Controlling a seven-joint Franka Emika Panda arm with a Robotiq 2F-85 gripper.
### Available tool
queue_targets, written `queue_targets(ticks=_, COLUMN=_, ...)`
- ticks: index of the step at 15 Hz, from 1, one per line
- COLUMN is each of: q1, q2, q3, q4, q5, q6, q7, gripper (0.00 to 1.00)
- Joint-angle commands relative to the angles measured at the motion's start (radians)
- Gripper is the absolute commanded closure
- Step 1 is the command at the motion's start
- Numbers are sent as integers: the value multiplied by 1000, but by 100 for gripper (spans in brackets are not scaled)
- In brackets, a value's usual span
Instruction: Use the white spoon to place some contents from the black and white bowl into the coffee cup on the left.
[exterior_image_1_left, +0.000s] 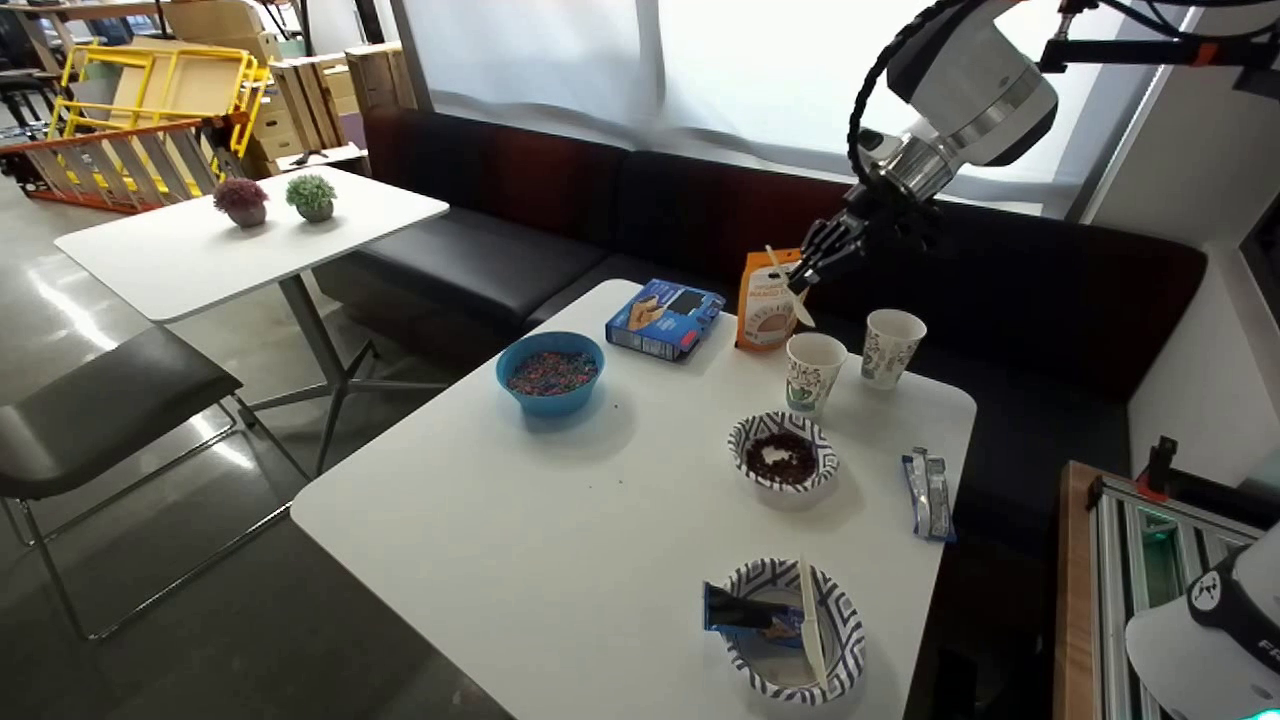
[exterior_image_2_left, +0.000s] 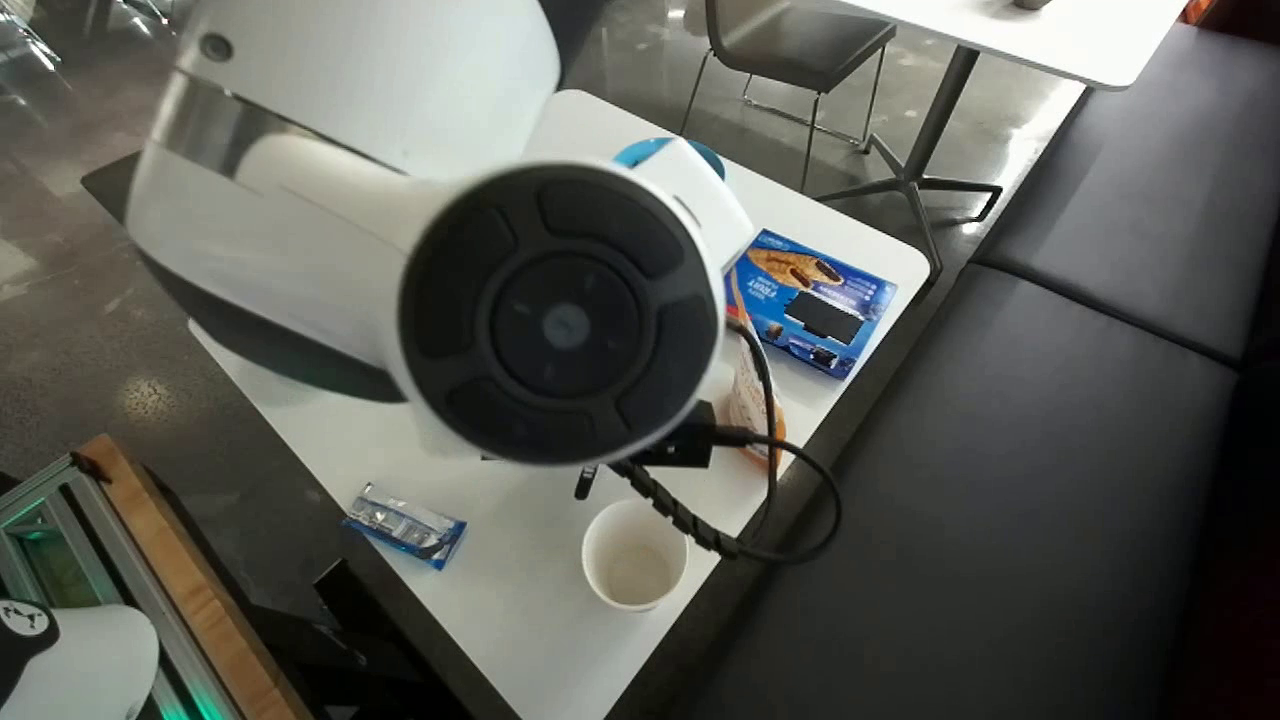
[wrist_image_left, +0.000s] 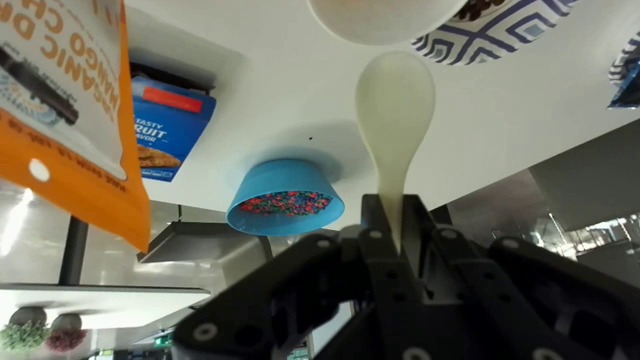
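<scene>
Over our bench (exterior_image_1_left: 560, 520), we have the hand (wrist_image_left: 392, 205) squeezed nearly to a close, gripping the white spoon (wrist_image_left: 395, 115) by its handle, and look at that angle, broad end slanting down! In an exterior view we see the orange mango pouch (exterior_image_1_left: 760, 312) behind it, then, upright, the left paper coffee cup (exterior_image_1_left: 813, 375) near the spoon and the right paper coffee cup (exterior_image_1_left: 890, 350) just beside that. From the wrist we catch the spoon's tip by a white cup (wrist_image_left: 385, 22); which of the two, we can't tell. Close by the left paper coffee cup sits the black and white bowl (exterior_image_1_left: 826, 460), dark brown bits (exterior_image_1_left: 800, 462) inside, a pale patch (exterior_image_1_left: 775, 454) among them. Well apart, we spot the blue bowl (exterior_image_1_left: 552, 405) of multicoloured bits (exterior_image_1_left: 550, 373), near the blue fruit-flavor box (exterior_image_1_left: 665, 320), and elsewhere a second patterned bowl (exterior_image_1_left: 850, 635) holding a blue wrapper (exterior_image_1_left: 750, 612) and an off-white utensil (exterior_image_1_left: 812, 630).
</scene>
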Motion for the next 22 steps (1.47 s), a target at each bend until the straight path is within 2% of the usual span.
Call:
queue_targets(ticks=1, q1=80, q2=-100, q3=66, q4=-87, q5=-52, q6=230, q7=10, gripper=96)
queue_targets(ticks=6, q1=223, q2=-118, q3=218, q4=-151, q5=-211, q6=564, q7=129, gripper=96)
queue_targets(ticks=7, q1=240, q2=-100, q3=267, q4=-157, q5=-251, q6=636, q7=164, gripper=96)
queue_targets(ticks=9, q1=277, q2=-57, q3=334, q4=-173, q5=-388, q6=758, q7=270, gripper=96)
queue_targets(ticks=11, q1=321, q2=3, q3=358, q4=-202, q5=-567, q6=870, q7=387, gripper=96)
queue_targets(ticks=13, q1=345, q2=84, q3=352, q4=-230, q5=-730, q6=978, q7=461, gripper=96)
queue_targets(ticks=14, q1=350, q2=120, q3=331, q4=-240, q5=-812, q6=1011, q7=483, gripper=96)
queue_targets(ticks=15, q1=481, q2=147, q3=176, q4=-241, q5=-895, q6=1024, q7=507, gripper=96)
queue_targets(ticks=16, q1=506, q2=180, q3=122, q4=-228, q5=-975, q6=1031, q7=529, gripper=96)
queue_targets(ticks=19, q1=730, q2=289, q3=-113, q4=-127, q5=-1035, q6=1010, q7=545, gripper=96)
queue_targets(ticks=22, q1=941, q2=356, q3=-290, q4=-61, q5=-1063, q6=978, q7=592, gripper=96)
